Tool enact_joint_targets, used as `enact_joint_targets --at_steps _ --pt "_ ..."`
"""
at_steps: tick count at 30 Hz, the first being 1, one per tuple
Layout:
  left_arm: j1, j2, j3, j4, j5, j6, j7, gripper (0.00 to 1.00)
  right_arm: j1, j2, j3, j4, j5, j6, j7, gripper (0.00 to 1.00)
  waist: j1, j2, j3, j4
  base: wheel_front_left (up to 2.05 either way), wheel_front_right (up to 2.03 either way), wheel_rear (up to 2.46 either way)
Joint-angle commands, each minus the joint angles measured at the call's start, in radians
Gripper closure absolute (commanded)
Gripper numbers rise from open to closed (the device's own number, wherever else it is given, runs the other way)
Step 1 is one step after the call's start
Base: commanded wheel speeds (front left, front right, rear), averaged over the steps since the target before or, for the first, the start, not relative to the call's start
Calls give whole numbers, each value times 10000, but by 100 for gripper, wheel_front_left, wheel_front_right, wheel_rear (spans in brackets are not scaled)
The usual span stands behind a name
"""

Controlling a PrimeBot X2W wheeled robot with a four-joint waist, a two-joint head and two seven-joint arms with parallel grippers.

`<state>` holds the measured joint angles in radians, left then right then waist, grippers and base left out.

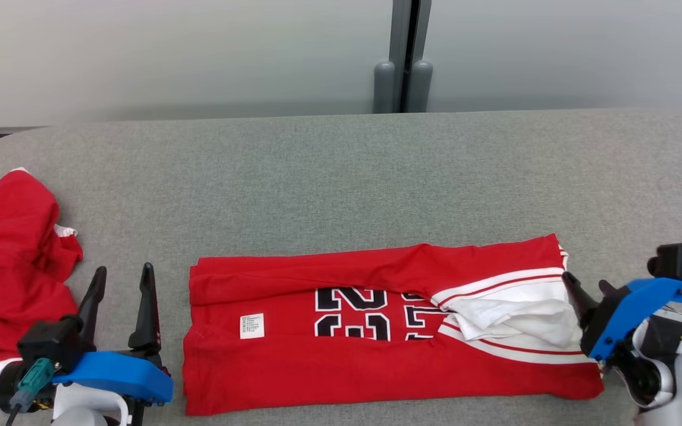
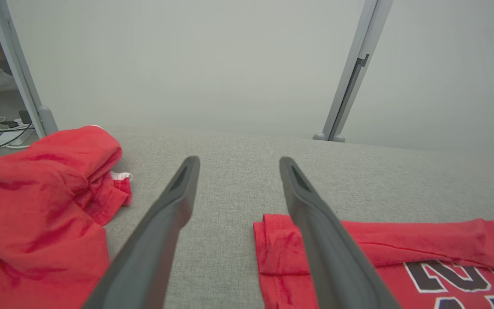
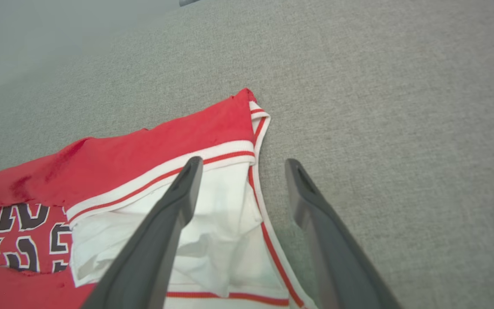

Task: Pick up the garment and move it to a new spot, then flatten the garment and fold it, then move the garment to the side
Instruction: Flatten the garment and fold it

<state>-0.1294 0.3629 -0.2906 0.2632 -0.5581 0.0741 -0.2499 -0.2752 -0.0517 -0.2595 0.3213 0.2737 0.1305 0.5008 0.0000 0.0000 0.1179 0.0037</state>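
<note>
Garment (image 1: 317, 367) — red, folded lengthwise, numbers up — lies at six o'clock on the grey surface (image 1: 341, 177), left gripper (image 1: 124, 269) wide and empty at its nine o'clock, right gripper (image 1: 585, 281) wide and empty at its three o'clock end.

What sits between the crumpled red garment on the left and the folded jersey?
Between the crumpled red garment and the folded jersey stands the left gripper, open, over otherwise bare grey cushion; the head view shows it.
</note>
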Motion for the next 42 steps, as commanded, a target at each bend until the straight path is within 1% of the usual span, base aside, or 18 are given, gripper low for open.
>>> enact_joint_targets --at_steps 1,4,11,14,15,16,17,23,27,31,38,40,42 --pt "-28 72 -37 13 93 38 108 0 -223 7 24 235 -127 5 -55 0 0 0 41 46 0 0 0" --pt "-181 148 -121 -3 156 124 390 0 -564 13 142 1116 -380 5 69 0 0 0 110 146 0 0 0" --pt "-362 231 -300 -82 228 124 644 0 -1024 5 21 2516 -1454 5 136 0 0 0 230 339 0 0 0" --pt "-379 221 -334 -66 204 101 617 0 -1012 48 358 3161 -1434 5 494 0 0 0 246 353 0 0 0" --pt "-363 208 -341 -57 178 85 596 0 -985 78 496 3270 -1348 8 616 5 0 0 249 343 0 0 0" --pt "-347 202 -342 -42 160 80 577 0 -967 107 622 3303 -1304 18 662 60 0 0 250 327 0 0 0" --pt "-328 201 -337 -31 145 76 558 0 -972 119 690 3262 -1268 18 626 100 0 0 251 307 0 0 0" --pt "-181 250 -238 -6 21 133 489 0 -986 -12 788 2474 -840 5 315 100 0 0 224 123 0 0 0" --pt "-26 309 -150 -53 -30 209 424 0 -791 -474 696 1648 -621 4 350 100 0 0 187 -30 0 0 0" --pt "85 367 -107 -125 -64 220 364 0 -403 -870 236 709 -486 4 523 100 0 0 149 -132 0 0 0" --pt "210 414 -124 -244 -96 278 327 0 248 -1551 -773 -752 -952 4 901 100 0 0 124 -248 0 0 0" --pt "222 420 -149 -266 -99 284 337 0 352 -1647 -937 -1099 -1137 5 958 100 0 0 113 -255 0 0 0" --pt "215 423 -177 -275 -109 284 343 0 417 -1588 -989 -1430 -1313 5 1098 100 0 0 84 -247 0 0 0"
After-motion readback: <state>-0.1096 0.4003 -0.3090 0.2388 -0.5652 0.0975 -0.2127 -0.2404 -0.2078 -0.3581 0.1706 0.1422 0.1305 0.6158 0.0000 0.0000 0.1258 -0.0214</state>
